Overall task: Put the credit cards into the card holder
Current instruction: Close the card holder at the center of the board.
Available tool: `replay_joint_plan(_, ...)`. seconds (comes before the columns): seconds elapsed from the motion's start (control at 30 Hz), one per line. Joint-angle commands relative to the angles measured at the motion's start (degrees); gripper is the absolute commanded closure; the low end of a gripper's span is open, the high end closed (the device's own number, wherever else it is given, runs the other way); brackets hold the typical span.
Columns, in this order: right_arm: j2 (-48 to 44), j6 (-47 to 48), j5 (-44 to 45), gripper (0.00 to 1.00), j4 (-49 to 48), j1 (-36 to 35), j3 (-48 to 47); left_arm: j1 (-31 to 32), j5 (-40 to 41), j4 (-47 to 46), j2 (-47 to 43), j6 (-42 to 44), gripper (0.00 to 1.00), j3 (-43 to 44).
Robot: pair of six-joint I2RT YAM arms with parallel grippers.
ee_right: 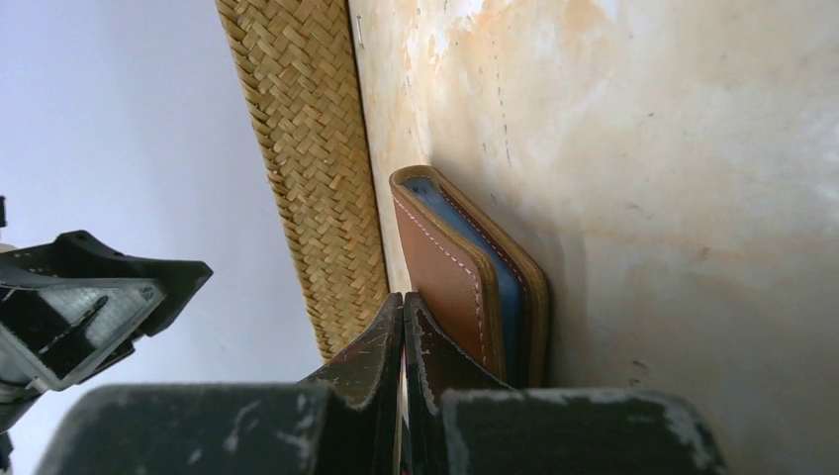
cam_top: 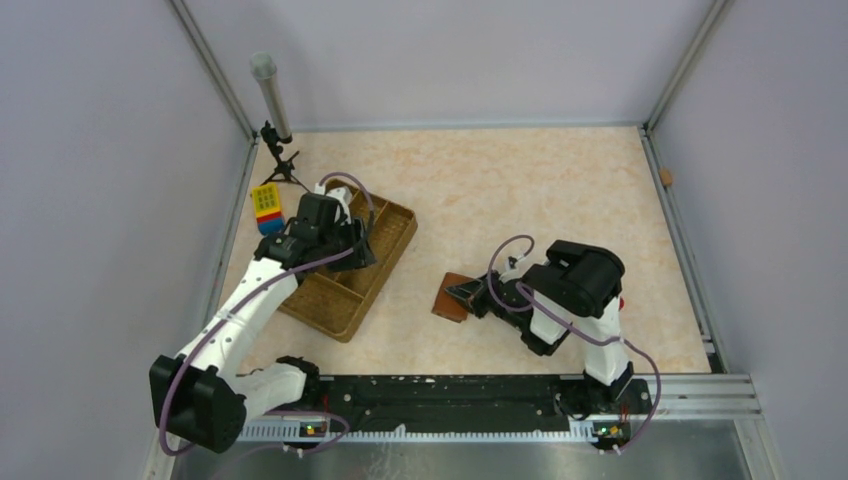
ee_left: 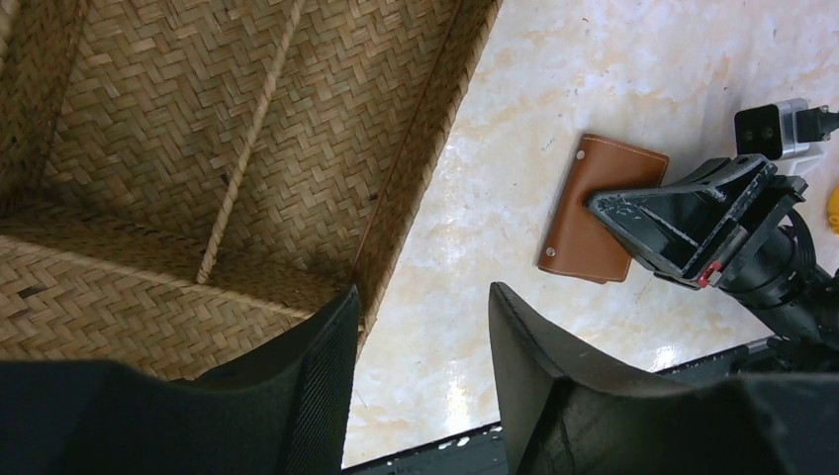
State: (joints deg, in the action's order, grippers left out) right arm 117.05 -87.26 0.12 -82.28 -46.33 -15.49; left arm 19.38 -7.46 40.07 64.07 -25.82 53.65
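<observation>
Our right gripper has its fingers pressed together with nothing visible between them, tips seemingly touching the near edge of the card holder, which lies on the table near the woven tray; we judge it is steadying or nudging it. A bluish credit card shows tucked between the leather flaps. Our left gripper hangs spread and empty over the tray's wall, probably searching, though we see no card there.
</observation>
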Motion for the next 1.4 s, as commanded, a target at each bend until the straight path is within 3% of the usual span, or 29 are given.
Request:
replay_joint_plan(0.0, 11.8, 3.9, 2.3, 1.0, 30.0, -0.3, 4.2, -1.6, -2.1, -0.1, -1.6, 3.1, 0.47, 2.1)
replay_joint_plan(0.27, 10.9, 4.5, 1.8, 1.0, 26.7, -0.4, 5.3, -3.8, -0.8, -3.1, -4.0, 2.8, 0.45, -0.9)
replay_joint_plan(0.37, 2.4, 9.0, 2.0, 1.0, 34.0, -0.7, 3.7, -4.6, 1.5, -4.2, -5.2, 2.9, 0.41, -1.7)
replay_joint_plan(0.53, -14.3, 19.9, 4.3, 1.0, 54.4, -1.4, -5.3, -6.6, 4.5, -4.1, -6.3, 3.8, 0.2, -1.6)
replay_joint_plan(0.67, -21.1, 29.1, 3.0, 1.0, 63.8, -1.4, -13.6, -7.6, 8.6, -4.0, -7.6, 5.0, 0.15, -1.7)
replay_joint_plan(0.8, -26.5, 35.5, 0.1, 0.86, 67.8, -1.4, -19.1, -8.1, 12.6, -3.9, -9.5, 5.7, 0.04, -2.1)
replay_joint_plan(1.0, -39.6, 45.1, 2.7, 0.43, 81.5, -1.4, -24.6, -8.5, 15.9, -4.0, -12.4, 6.1, 0.01, -3.0)
replay_joint_plan(1.2, -50.8, 50.0, 10.4, 0.36, 98.9, 2.5, -26.6, -8.7, 17.9, -4.0, -14.8, 5.8, 0.01, -3.9)
replay_joint_plan(1.37, -60.3, 50.1, 24.2, 0.28, 108.6, 5.0, -24.9, -8.7, 20.1, -4.1, -17.3, 6.5, 0.01, -4.6)
